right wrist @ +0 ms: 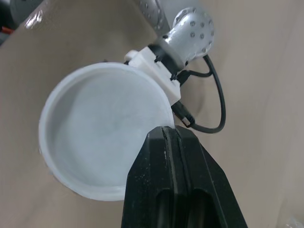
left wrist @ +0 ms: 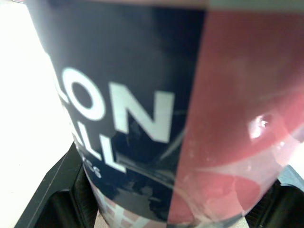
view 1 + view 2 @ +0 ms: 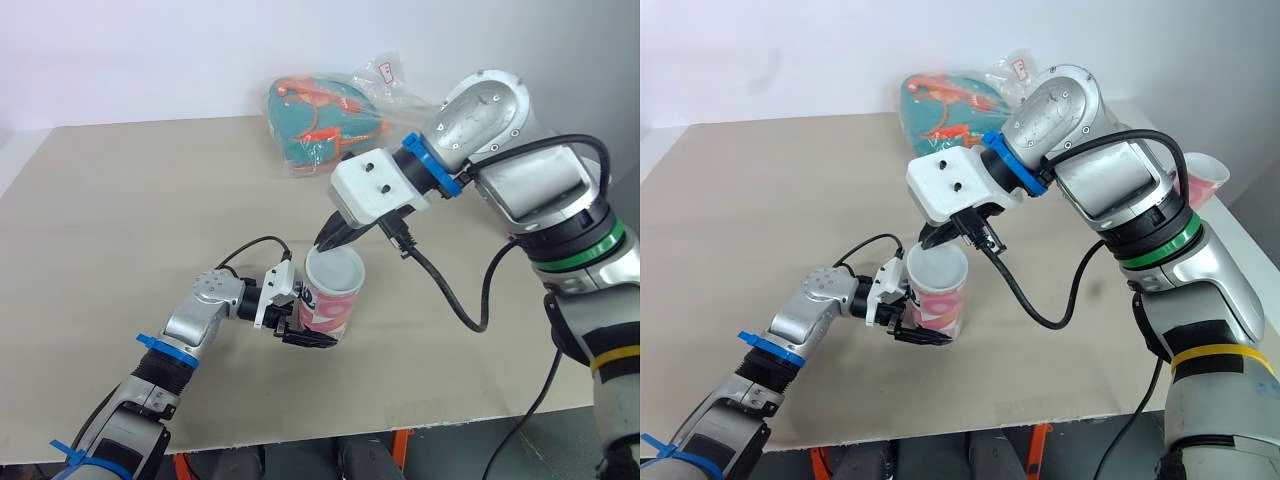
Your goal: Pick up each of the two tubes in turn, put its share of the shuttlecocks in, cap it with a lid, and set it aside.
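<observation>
A short pink and navy tube (image 3: 336, 312) stands upright on the table, with my left gripper (image 3: 308, 324) shut on its lower body from the left. In the left wrist view the tube (image 2: 190, 118) sits between the black fingers (image 2: 54, 190). A white lid (image 1: 99, 137) rests on the tube's mouth. Directly above it, my right gripper (image 3: 328, 240) is shut, and its fingertips (image 1: 164, 130) touch the lid's rim on the far side. A second pink tube (image 3: 1206, 180) stands at the table's right edge, behind my right arm.
A clear plastic bag (image 3: 325, 115) with teal and orange contents lies at the back of the tan table (image 3: 120, 220). A black cable (image 3: 450, 295) loops down from my right wrist beside the tube. The table's left half is bare.
</observation>
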